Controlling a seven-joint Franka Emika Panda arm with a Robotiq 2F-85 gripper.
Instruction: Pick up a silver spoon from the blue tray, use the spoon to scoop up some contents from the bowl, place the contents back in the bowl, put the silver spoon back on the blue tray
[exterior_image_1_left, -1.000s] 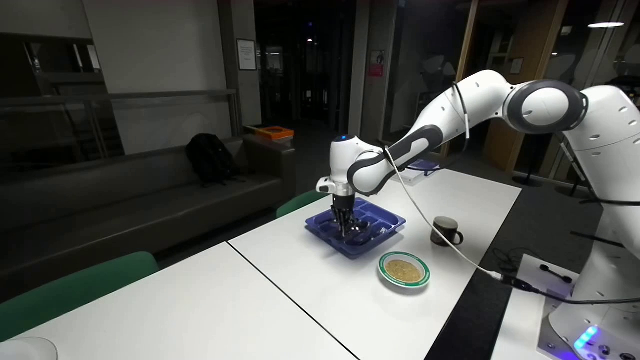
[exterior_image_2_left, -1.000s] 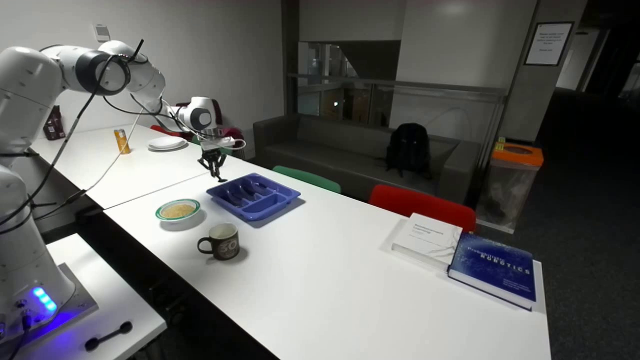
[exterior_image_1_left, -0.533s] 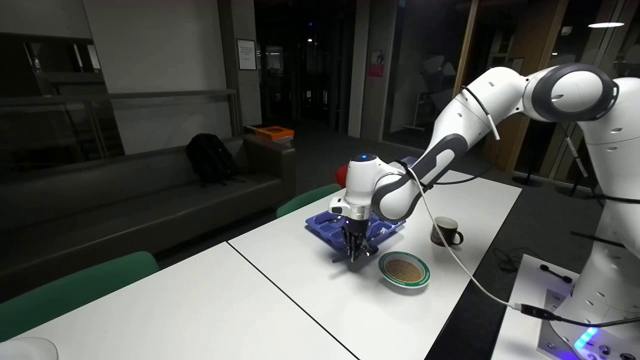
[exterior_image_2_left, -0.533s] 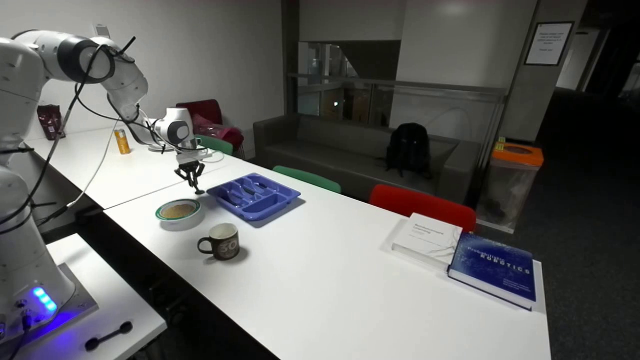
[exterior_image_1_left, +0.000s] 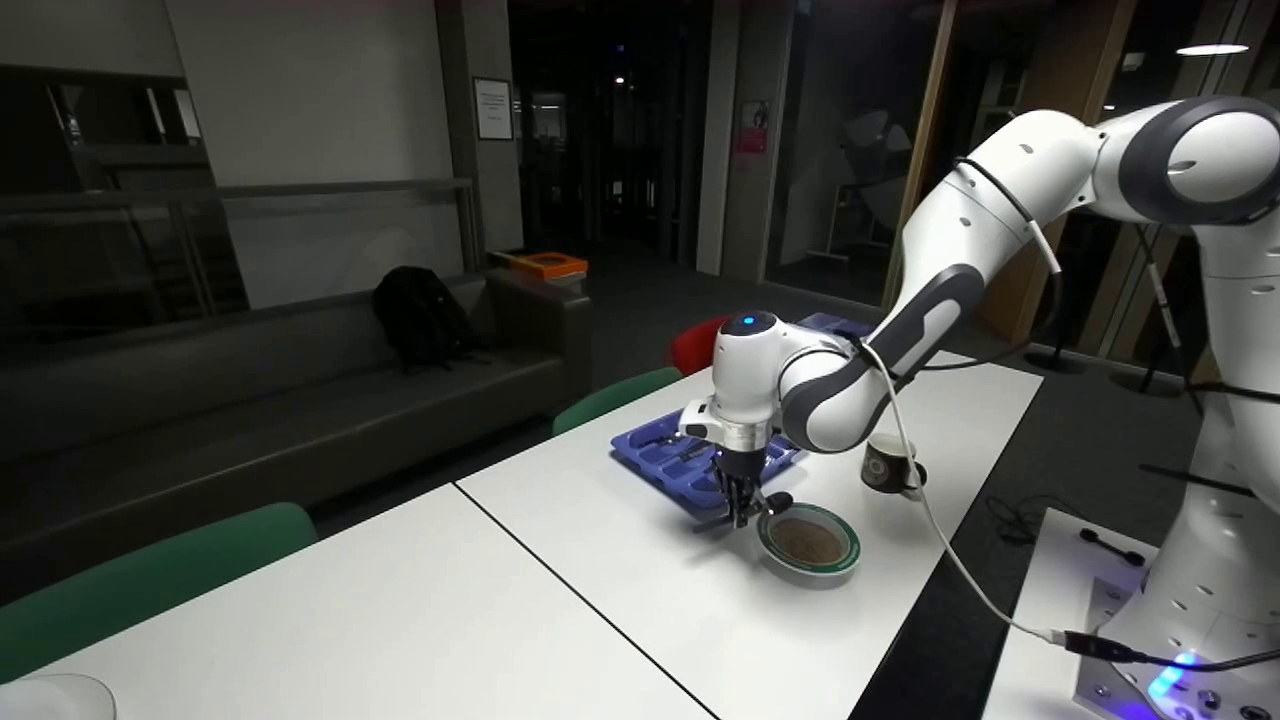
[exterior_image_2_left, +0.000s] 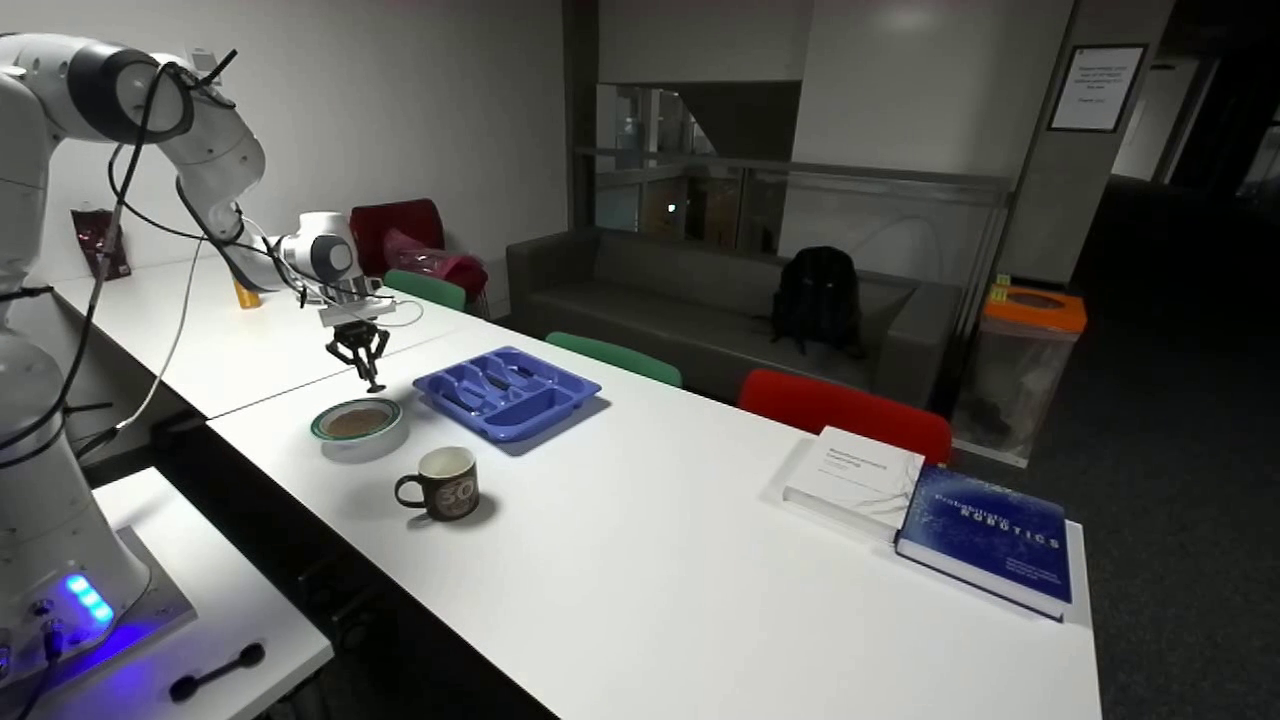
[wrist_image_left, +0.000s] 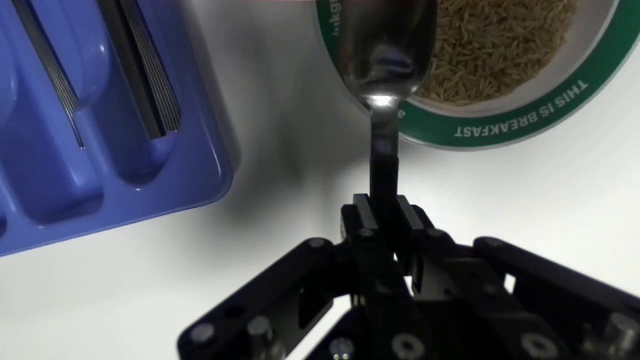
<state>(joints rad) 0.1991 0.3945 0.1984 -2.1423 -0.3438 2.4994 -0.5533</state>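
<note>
Across the upper right of the wrist view, a bowl (wrist_image_left: 435, 131) with a green rim carries white capitals reading THIS IS BREAKFAST; more lettering to the left is partly hidden. Loose tan grains (wrist_image_left: 485, 55), rice-like, lie inside it. A silver spoon (wrist_image_left: 385, 55) with a dark handle covers part of the rim at the top centre, its head reaching the top edge; whether spoon and rim touch cannot be told. The gripper (wrist_image_left: 384, 210), at the bottom centre, is clamped on that handle. At the upper left sits a blue tray (wrist_image_left: 200, 175) with dark cutlery (wrist_image_left: 132, 70) in its compartments. Both exterior views show tray and bowl near each other on a white table (exterior_image_2_left: 700, 560), the rim's words too small to read.

At the right of an exterior view, a white book (exterior_image_2_left: 855, 477) is titled Reinforcement Learning, and beside it a blue book (exterior_image_2_left: 990, 540) says Probabilistic ROBOTICS. A dark mug (exterior_image_2_left: 450, 485), lower left of centre, bears large figures; the last is a 0, the first unclear. A framed notice (exterior_image_2_left: 1098, 87) at the upper right has print too small to make out. In an exterior view, a reddish poster (exterior_image_1_left: 753, 138) at the top, right of centre, is illegible.
</note>
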